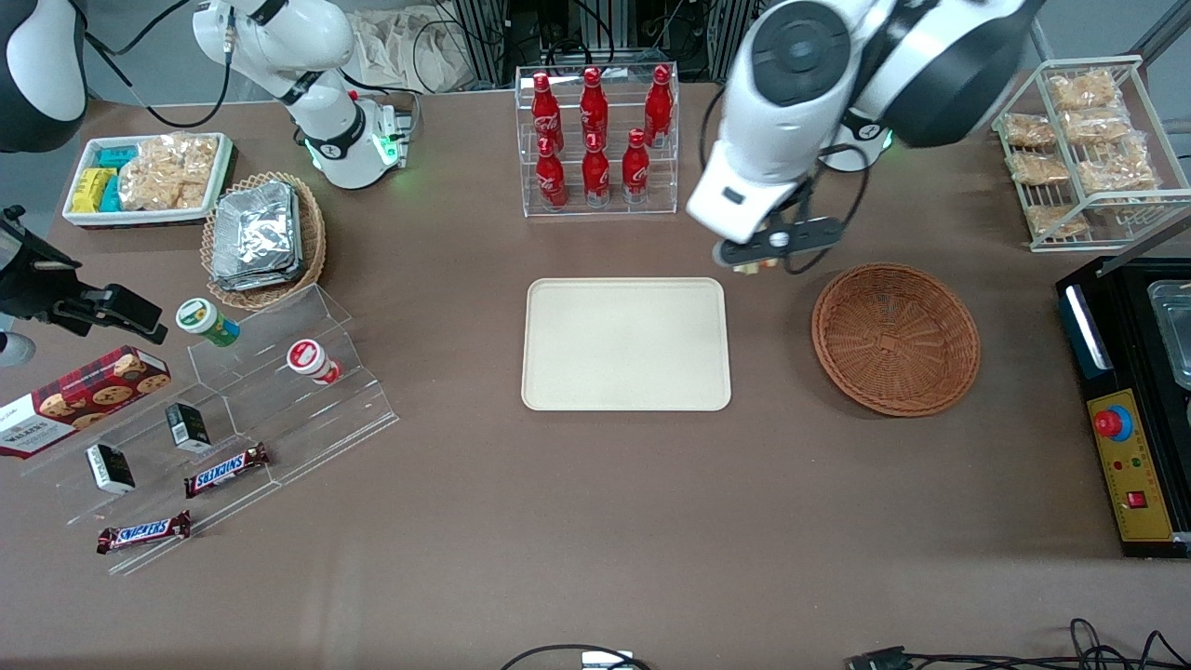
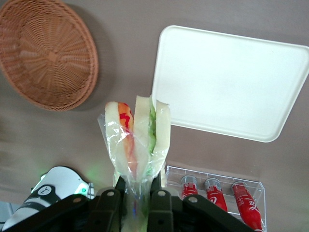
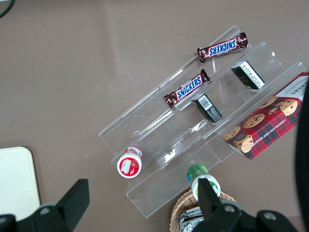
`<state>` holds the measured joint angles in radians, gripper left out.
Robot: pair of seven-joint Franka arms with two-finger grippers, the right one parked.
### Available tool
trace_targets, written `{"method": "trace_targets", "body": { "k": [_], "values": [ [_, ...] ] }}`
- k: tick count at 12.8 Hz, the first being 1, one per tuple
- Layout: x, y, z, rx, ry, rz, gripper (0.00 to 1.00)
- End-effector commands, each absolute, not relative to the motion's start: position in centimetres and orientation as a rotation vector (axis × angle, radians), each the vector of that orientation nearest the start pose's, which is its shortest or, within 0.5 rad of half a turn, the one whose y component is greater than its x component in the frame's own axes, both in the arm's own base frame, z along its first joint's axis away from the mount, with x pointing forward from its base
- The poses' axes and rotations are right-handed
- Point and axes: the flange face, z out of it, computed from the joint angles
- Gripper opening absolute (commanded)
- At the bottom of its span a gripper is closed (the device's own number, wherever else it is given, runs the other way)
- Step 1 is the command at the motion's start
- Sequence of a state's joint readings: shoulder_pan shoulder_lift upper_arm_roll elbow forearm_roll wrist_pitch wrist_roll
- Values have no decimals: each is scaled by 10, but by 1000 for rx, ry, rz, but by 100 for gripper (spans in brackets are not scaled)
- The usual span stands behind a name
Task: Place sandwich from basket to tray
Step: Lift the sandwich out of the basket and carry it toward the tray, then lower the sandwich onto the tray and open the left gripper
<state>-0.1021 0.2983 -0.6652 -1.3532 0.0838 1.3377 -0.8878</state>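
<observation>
Gripper clamped on the soft, light sandwich by its slippery wrap tail, probably; above the table beside tray.

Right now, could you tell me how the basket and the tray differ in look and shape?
The basket is round, reddish-brown woven wicker with sloping sides; the tray is rectangular, smooth cream-beige, nearly flat with a low rim. Both lie bare on the table. The sandwich hangs in the gripper, above the table between them.
</observation>
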Motion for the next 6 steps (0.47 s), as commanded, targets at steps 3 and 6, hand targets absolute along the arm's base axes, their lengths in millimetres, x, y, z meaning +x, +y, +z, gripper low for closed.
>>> {"method": "trace_targets", "body": {
  "k": [3, 6],
  "values": [
    [482, -381, 506, -2968, -84, 435, 19],
    [467, -389, 426, -2971, -49, 406, 18]
  ]
}}
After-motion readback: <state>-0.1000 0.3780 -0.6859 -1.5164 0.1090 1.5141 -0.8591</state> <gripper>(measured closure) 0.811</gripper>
